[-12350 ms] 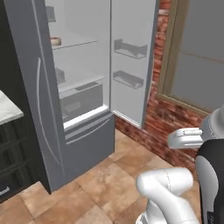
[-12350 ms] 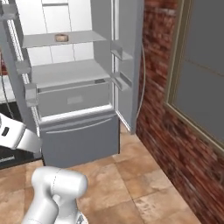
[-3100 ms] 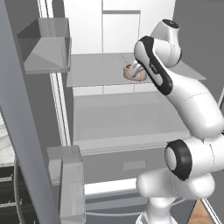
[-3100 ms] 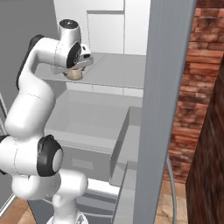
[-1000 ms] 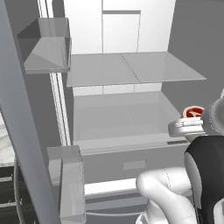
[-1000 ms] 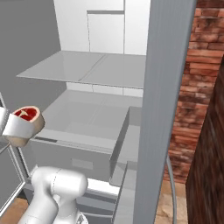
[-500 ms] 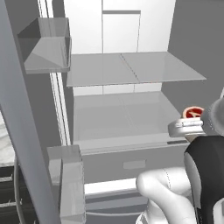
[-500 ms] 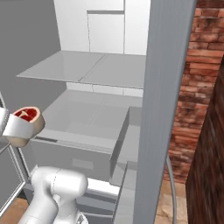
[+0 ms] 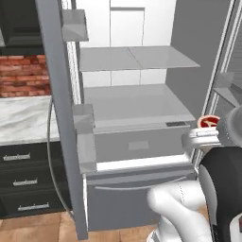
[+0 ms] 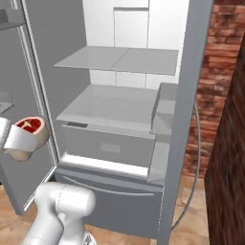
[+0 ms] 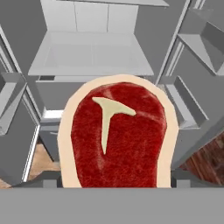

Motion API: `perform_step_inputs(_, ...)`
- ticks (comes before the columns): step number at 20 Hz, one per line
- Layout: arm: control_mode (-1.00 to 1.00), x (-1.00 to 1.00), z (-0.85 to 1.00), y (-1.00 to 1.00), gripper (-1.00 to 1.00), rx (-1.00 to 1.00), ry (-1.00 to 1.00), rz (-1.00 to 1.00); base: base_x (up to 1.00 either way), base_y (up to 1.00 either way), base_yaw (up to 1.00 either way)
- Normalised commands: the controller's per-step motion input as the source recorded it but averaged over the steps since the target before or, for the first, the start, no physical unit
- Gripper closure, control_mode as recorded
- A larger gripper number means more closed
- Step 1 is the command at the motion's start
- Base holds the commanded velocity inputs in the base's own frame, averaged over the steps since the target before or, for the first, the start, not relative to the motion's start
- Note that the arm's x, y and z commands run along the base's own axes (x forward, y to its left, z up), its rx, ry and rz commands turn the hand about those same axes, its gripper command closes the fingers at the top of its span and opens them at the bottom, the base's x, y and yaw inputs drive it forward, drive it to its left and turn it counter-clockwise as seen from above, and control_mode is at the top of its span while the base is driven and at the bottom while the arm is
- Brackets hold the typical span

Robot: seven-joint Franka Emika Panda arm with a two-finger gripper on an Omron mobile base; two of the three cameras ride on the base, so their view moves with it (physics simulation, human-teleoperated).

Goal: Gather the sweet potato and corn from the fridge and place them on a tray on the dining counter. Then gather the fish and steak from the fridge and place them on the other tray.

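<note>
The pincer (image 10: 21, 139) grips the steak (image 11: 119, 136), its jaws set wide around the slab. In the hand view the steak sits at the lower centre, red with a pale fat rim. In the left base view it shows at the right edge, in the right base view at the left edge, both times in front of the open fridge (image 9: 137, 99). At the left of the left base view lies a marble bench (image 9: 23, 118).

You are looking at a steak (image 11: 119, 135) showing a grainy, matt red face with a smooth cream fat rim. The fridge (image 9: 137, 101) is presenting flat matt grey panels and pale smooth shelves. Rough red brick (image 10: 217, 81) is lining the wall, and veined white marble (image 9: 23, 118) is gleaming faintly.
</note>
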Motion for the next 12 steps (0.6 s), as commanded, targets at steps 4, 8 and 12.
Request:
perform_step_inputs(4, 1.0, 0.0, 0.0, 0.0, 1.0, 0.0, 0.0, 0.0, -0.97, 0.48, 0.0)
perform_step_inputs(8, 1.0, 0.0, 0.0, 0.0, 1.0, 0.0, 0.0, 0.0, -0.65, 0.88, 0.0)
perform_step_inputs(12, 1.0, 0.0, 0.0, 0.0, 1.0, 0.0, 0.0, 0.0, -0.33, 1.0, 0.08)
